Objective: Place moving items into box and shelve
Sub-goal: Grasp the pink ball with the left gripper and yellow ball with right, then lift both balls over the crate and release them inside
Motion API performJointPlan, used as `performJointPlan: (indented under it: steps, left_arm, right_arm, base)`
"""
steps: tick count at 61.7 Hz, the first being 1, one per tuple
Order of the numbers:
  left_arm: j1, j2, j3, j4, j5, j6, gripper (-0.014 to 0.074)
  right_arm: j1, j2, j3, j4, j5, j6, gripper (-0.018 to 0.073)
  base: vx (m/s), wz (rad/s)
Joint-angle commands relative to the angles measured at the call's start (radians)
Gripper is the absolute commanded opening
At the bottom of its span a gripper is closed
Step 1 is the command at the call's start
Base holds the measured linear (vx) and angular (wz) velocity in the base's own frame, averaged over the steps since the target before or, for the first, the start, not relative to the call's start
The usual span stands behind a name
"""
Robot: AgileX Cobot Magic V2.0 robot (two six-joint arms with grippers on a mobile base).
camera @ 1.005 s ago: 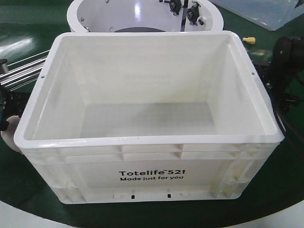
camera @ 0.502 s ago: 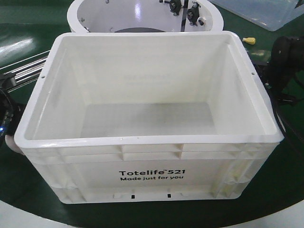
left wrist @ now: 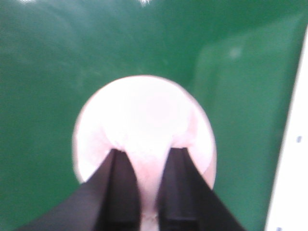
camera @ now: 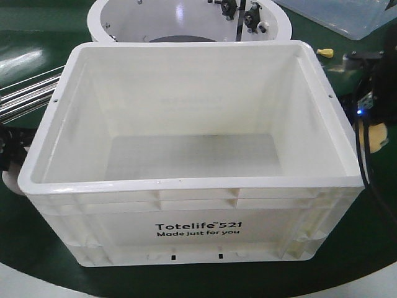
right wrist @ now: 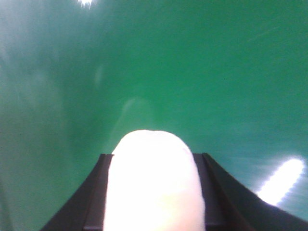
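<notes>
The left claw (left wrist: 149,161) is closed on the pink ball (left wrist: 144,113), pinching it over the green table (left wrist: 43,72) just outside the left wall of the white box (camera: 192,184). The right claw (right wrist: 155,161) grips the yellow ball (right wrist: 153,202) between its fingers, beside the box's right wall.

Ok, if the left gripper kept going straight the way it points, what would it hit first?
The left gripper pinches the pink ball, which fills its line. Behind it is green table, probably next; depth is unclear. The box is off to the side.
</notes>
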Motion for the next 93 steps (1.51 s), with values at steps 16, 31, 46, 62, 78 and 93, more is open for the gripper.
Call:
performJointPlan:
  steps: [16, 31, 46, 62, 78, 93]
  left_arm:
    - [-0.005, -0.316, -0.275, -0.017, -0.043, 0.013, 0.0000]
    - [-0.097, -0.313, -0.452, -0.554, 0.008, 0.374, 0.0000]
    - [-0.272, -0.160, -0.452, -0.839, 0.181, 0.563, 0.0000]
    - [-0.352, -0.015, -0.452, -0.792, 0.252, 0.610, 0.0115]
    - [-0.383, 0.030, -0.452, -0.739, 0.177, 0.624, 0.0466]
    - [-0.382, 0.030, -0.453, -0.746, 0.133, 0.602, 0.0552]
  right_arm:
    - [-0.003, -0.408, -0.026, -0.035, -0.179, -0.001, -0.0006]
    - [-0.003, -0.558, -0.026, 0.452, -0.301, -0.292, -0.0006]
    - [0.176, -0.505, -0.026, 0.820, -0.209, -0.673, -0.0001]
    - [0.385, -0.349, -0.026, 0.684, -0.201, -0.663, 0.0131]
    - [0.427, -0.241, -0.026, 0.685, -0.203, -0.620, 0.0540]
    - [0.424, -0.245, -0.026, 0.684, -0.235, -0.594, 0.0648]
  base:
    - [0.00, 0.00]
    - [0.00, 0.00]
    - [0.00, 0.00]
    - [0.00, 0.00]
    - [0.00, 0.00]
    - [0.00, 0.00]
